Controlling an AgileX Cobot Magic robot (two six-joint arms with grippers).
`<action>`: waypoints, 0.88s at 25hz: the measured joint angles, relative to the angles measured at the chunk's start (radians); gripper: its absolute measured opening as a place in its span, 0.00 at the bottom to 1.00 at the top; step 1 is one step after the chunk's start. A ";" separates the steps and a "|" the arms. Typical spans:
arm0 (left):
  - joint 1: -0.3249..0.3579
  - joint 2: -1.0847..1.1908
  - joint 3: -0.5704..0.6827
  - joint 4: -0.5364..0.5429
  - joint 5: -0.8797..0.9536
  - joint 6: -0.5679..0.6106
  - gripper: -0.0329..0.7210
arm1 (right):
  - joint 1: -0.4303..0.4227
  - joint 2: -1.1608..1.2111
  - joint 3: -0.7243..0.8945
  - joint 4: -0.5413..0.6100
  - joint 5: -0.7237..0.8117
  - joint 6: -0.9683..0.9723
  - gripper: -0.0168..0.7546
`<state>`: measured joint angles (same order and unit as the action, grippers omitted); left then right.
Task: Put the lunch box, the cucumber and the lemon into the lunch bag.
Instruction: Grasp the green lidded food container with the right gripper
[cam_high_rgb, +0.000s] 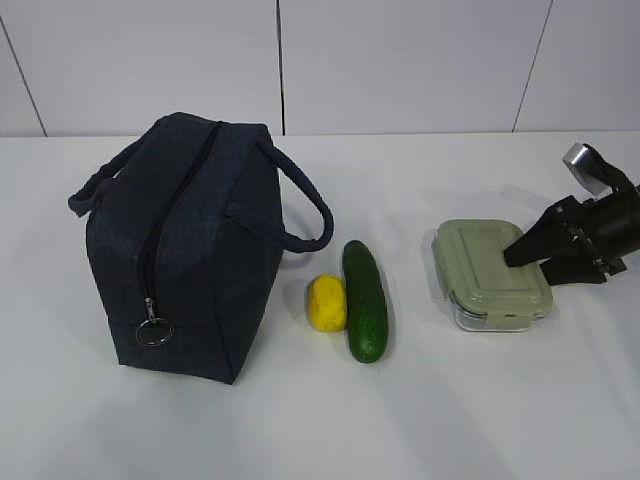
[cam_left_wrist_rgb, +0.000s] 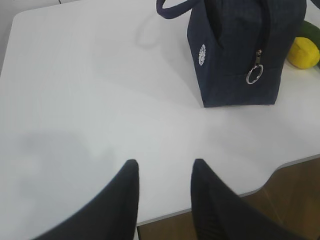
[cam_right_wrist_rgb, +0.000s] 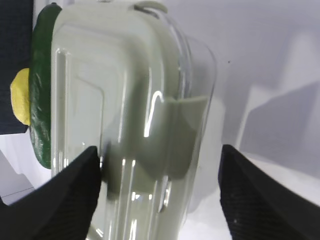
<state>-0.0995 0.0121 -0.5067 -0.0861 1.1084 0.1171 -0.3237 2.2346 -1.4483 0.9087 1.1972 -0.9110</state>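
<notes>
1. Two pincers are yours to watch: your right pincer (cam_high_rgb: 548, 256) has its black fingers spread wide, straddling the near end of the clear rectangular lunch box with the pale sage-green snap-on lid (cam_high_rgb: 494, 273).
2. Look at the right wrist view: one finger (cam_right_wrist_rgb: 60, 200) touches the lunch box (cam_right_wrist_rgb: 130, 115) on its left side, while the other stands apart on the right.
3. Beyond the lunch box from that pincer lie the smooth dark green cucumber (cam_high_rgb: 365, 300) and, just past it, the small bright yellow lemon (cam_high_rgb: 326, 302).
4. Farthest from it stands the boxy dark navy fabric lunch bag (cam_high_rgb: 185, 250), zipped shut, its metal ring pull (cam_high_rgb: 154, 331) hanging low.
5. Your left pincer (cam_left_wrist_rgb: 162, 175) is open and holds nothing above the white table (cam_left_wrist_rgb: 90, 100), with the lunch bag ahead to its right.
</notes>
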 joint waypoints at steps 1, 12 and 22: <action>0.000 0.000 0.000 0.000 0.000 0.000 0.36 | 0.000 0.000 0.002 0.002 0.000 0.000 0.70; 0.000 0.000 0.000 0.000 0.000 0.000 0.36 | 0.000 0.000 0.004 0.025 0.002 0.017 0.65; 0.000 0.000 0.000 0.000 0.000 0.000 0.36 | 0.000 0.000 0.004 0.007 0.004 0.051 0.64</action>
<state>-0.0995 0.0121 -0.5067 -0.0861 1.1084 0.1171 -0.3234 2.2346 -1.4447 0.9155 1.2014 -0.8600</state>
